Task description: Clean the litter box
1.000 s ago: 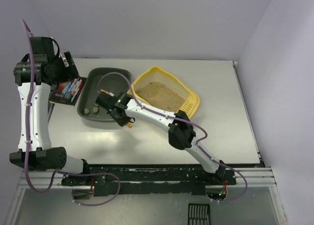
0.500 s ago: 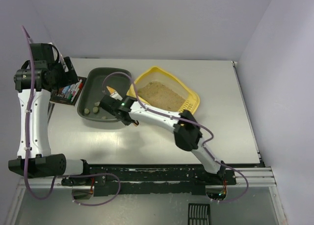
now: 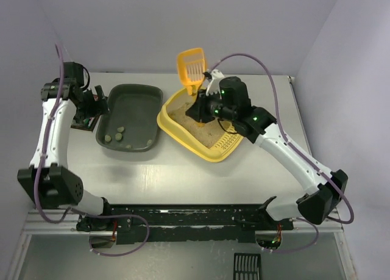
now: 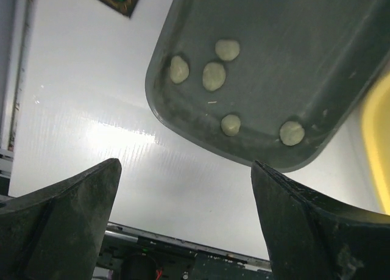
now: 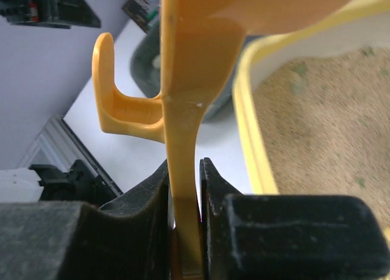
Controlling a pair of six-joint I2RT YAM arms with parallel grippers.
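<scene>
The yellow litter box [image 3: 210,147] with beige litter [image 3: 189,118] lies mid-table, right of a dark grey-green tray [image 3: 137,106]. My right gripper [image 3: 202,99] hovers over the box's far left corner, shut on the handle of an orange slotted scoop [image 3: 191,65] that stands upright above it. The right wrist view shows the scoop handle [image 5: 181,140] pinched between the fingers, with the box rim [image 5: 248,121] and litter [image 5: 317,121] beyond. My left gripper [image 3: 92,107] is open just left of the dark tray, nothing between its fingers [image 4: 67,225].
Several greenish clumps [image 3: 116,134] lie in the dark tray's near left corner [image 4: 183,103], also seen as clumps [image 4: 213,75] from the left wrist. A box of markers [image 3: 80,120] sits under the left arm. Side walls stand close on both sides.
The right arm swung from the dark tray over to the litter box and raised the scoop upright. The litter box stayed where it was. The left arm moved in towards the dark tray.
</scene>
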